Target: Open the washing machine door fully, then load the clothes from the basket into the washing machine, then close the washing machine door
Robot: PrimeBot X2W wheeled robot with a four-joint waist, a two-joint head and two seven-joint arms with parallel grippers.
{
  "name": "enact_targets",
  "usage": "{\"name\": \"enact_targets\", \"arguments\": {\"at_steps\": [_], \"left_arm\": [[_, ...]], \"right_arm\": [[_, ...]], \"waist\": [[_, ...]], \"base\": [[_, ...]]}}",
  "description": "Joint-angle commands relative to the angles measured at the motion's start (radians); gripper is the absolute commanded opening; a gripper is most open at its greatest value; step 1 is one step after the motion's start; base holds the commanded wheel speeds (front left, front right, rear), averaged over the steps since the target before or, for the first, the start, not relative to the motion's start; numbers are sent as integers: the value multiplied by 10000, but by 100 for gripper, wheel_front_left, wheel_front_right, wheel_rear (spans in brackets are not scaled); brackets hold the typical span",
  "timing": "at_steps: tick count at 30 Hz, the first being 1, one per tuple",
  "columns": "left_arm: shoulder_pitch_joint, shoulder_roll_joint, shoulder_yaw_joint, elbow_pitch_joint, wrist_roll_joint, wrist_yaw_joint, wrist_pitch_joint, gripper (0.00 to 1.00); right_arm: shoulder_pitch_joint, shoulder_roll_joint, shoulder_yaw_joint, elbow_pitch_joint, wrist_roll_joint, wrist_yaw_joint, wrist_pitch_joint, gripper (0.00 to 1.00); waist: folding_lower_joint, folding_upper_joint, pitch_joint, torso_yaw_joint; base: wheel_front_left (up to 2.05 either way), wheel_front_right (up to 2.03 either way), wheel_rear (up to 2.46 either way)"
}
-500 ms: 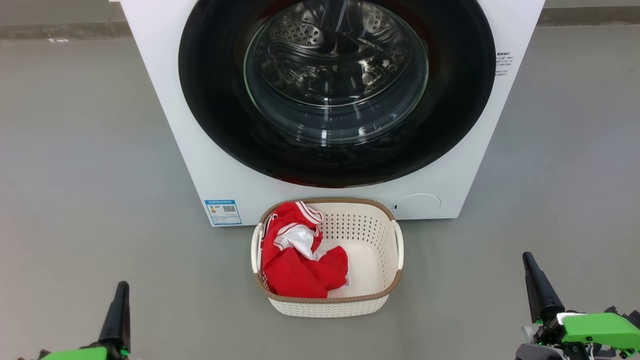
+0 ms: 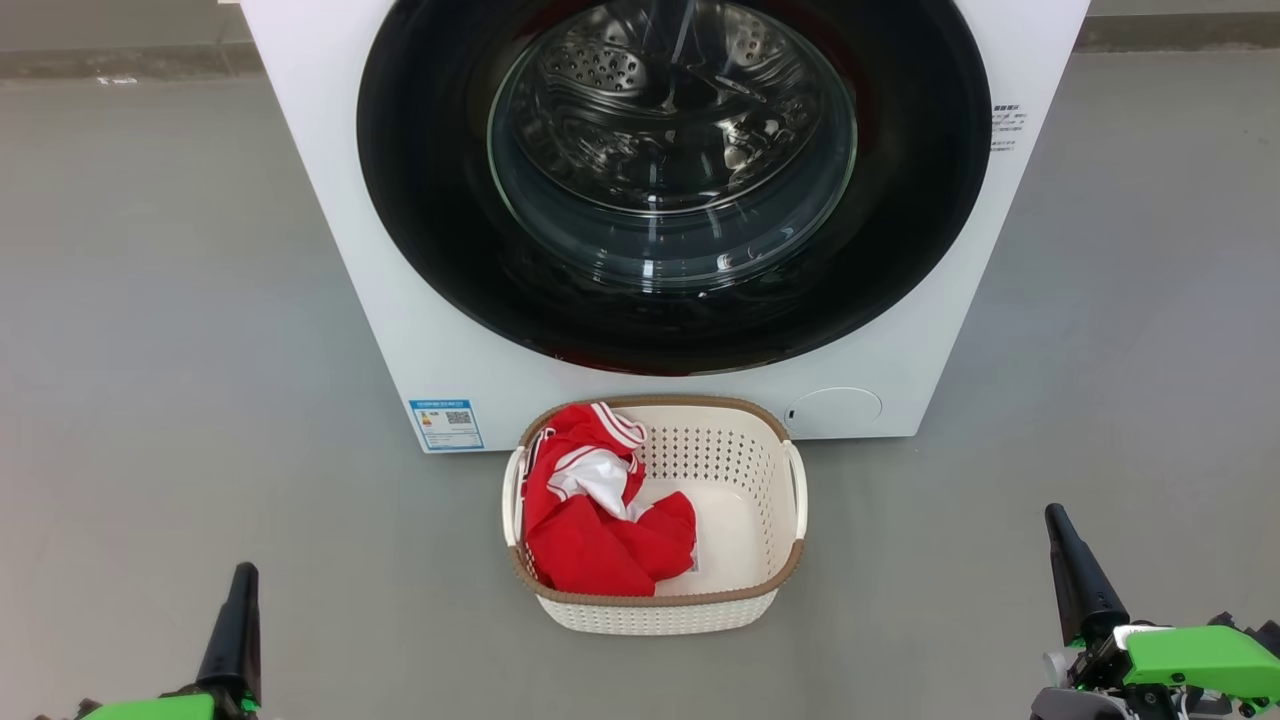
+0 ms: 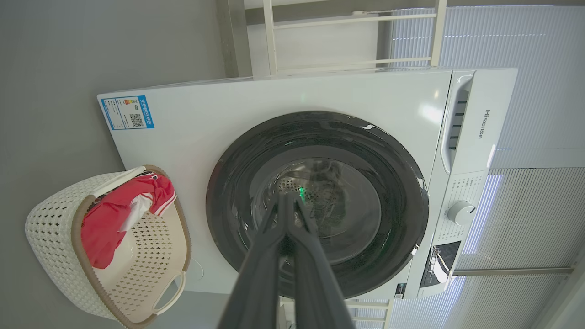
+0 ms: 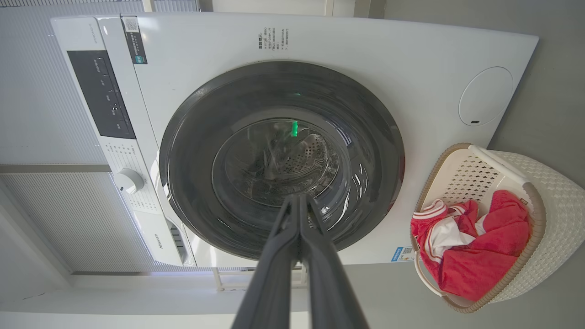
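The white washing machine [image 2: 330,200] stands straight ahead. Its round glossy black door [image 2: 420,200] lies flush against the front, and the steel drum shows through the glass window. The cream basket [image 2: 660,598] sits on the floor right before the machine, with the red-and-white clothes [image 2: 590,530] heaped in its left half. My left gripper [image 2: 244,575] is low at the left and my right gripper [image 2: 1055,520] low at the right, both well short of the basket. In the wrist views, the left gripper [image 3: 285,201] and right gripper [image 4: 299,201] are shut on nothing, pointing at the door [image 3: 237,183].
Grey floor [image 2: 150,350] spreads wide on both sides of the basket. A blue label sticker [image 2: 446,424] and a small round flap [image 2: 833,411] sit low on the machine's front. The control panel with its knob [image 3: 460,212] is at the machine's top, and a white rack [image 3: 347,18] stands behind.
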Motion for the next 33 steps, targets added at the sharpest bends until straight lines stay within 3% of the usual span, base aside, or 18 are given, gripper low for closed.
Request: {"name": "enact_targets", "arguments": {"at_steps": [1,2,13,17,33], "left_arm": [[-400,156,318,-171,44,-117,32,0],[10,-7,-5,23,1,6,-4,100],[171,-120,-48,115,66,4,-160,100],[163,-103,-58,11,103,0,-265,100],[70,85,-212,-411,371,-18,-791,100]], "right_arm": [[-253,-31,232,-247,-45,16,32,0],[3,2,3,35,0,0,-1,100],[8,56,164,212,-39,1,-182,100],[-30,53,265,115,-70,1,-297,100],[-220,-77,785,-340,-303,4,-812,100]], "waist": [[0,0,0,0],[0,0,0,0],[22,0,-8,25],[2,0,16,38],[0,0,49,95]], "base": [[0,0,0],[0,0,0],[0,0,0],[0,0,0],[0,0,0]]}}
